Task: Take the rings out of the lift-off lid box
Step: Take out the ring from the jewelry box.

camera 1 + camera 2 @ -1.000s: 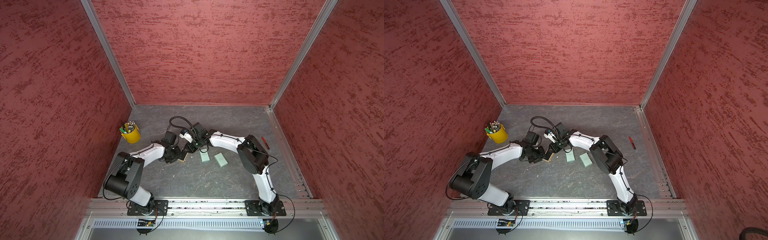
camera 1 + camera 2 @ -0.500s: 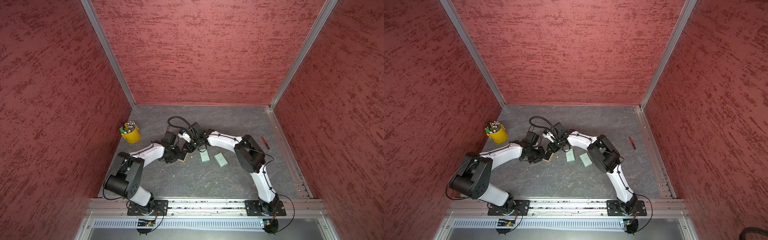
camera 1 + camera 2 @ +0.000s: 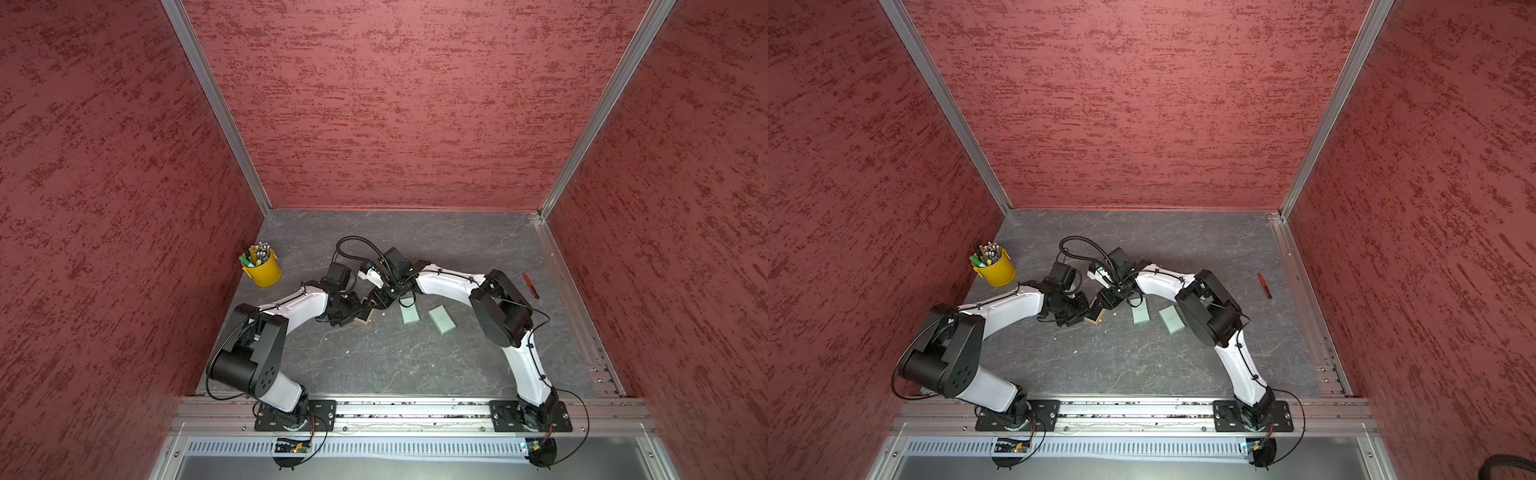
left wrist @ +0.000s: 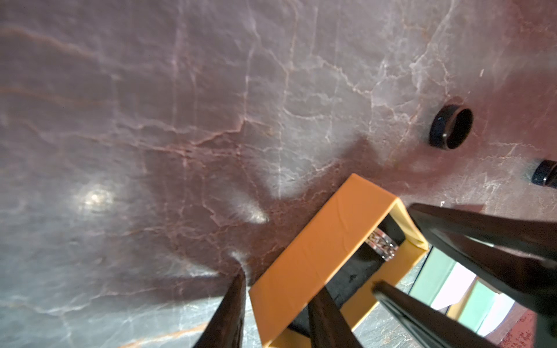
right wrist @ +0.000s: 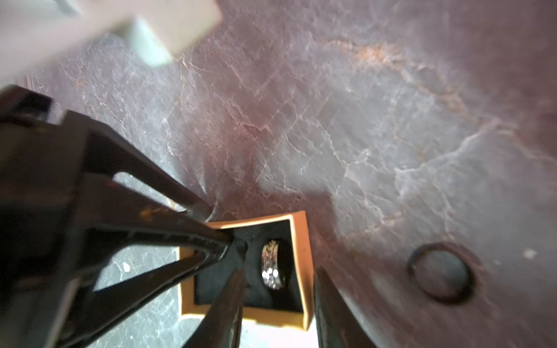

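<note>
The left hand (image 4: 278, 286) straddles one wall of the open orange box (image 4: 319, 250), one finger inside and one outside. The right hand (image 5: 281, 268) reaches into the same box with its fingers apart, one inside and one outside another wall. A silver ring (image 5: 272, 265) stands on edge on the box's black lining, just beside the inner finger. A black ring (image 4: 451, 127) lies on the surface (image 4: 180, 120) near the box, with a second black ring (image 4: 545, 173) beyond it. Two green boxes (image 3: 409, 312) sit near the box, and a yellow cup (image 3: 262, 272) stands well apart from it.
</note>
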Controlling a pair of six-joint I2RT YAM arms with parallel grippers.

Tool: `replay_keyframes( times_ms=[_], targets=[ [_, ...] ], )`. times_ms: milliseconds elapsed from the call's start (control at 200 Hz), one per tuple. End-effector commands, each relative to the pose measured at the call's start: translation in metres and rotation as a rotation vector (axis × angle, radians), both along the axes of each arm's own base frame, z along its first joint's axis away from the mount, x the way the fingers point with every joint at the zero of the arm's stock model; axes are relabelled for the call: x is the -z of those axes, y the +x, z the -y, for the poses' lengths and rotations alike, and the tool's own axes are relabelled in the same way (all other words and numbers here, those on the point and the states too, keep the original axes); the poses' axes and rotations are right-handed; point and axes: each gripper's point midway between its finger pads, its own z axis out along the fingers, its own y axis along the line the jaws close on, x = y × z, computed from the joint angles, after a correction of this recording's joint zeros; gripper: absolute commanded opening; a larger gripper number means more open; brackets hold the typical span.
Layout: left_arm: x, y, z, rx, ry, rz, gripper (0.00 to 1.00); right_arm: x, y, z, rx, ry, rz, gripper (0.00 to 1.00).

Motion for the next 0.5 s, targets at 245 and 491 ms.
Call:
replay_keyframes(
  times_ms=[245, 491],
  targets=[
    [0.008, -0.006, -0.004, 0.013, 0.018, -0.024, 0.36, -0.034, -0.002, -0.012, -0.028, 0.086, 0.044, 0.32],
    [0.009, -0.006, -0.004, 0.015, 0.017, -0.028, 0.36, -0.019, -0.010, -0.016, -0.060, 0.079, -0.004, 0.31]
  ],
)
